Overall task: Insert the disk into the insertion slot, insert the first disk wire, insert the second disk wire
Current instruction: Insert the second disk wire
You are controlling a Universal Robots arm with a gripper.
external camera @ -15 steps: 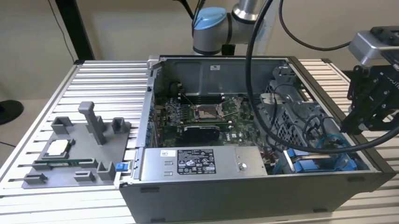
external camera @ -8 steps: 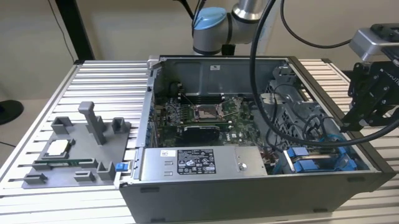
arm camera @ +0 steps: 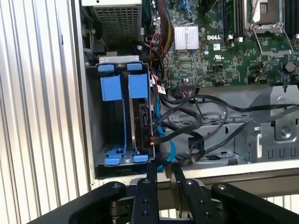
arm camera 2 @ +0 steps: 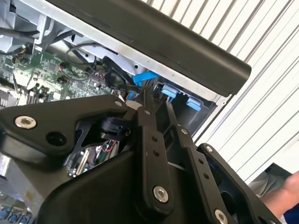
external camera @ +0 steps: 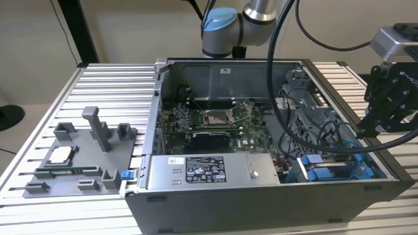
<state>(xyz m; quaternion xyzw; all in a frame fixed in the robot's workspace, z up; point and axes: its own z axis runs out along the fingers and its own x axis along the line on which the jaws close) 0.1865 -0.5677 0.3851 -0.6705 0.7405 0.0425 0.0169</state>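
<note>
Slatted metal table, beige wall, gripper at computer case

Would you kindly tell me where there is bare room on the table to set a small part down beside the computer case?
The ribbed table is bare behind the grey fixture tray, toward the exterior view's left, up to the computer case. Inside the case, black cables crowd the insertion slot, where the end effector hovers.
</note>
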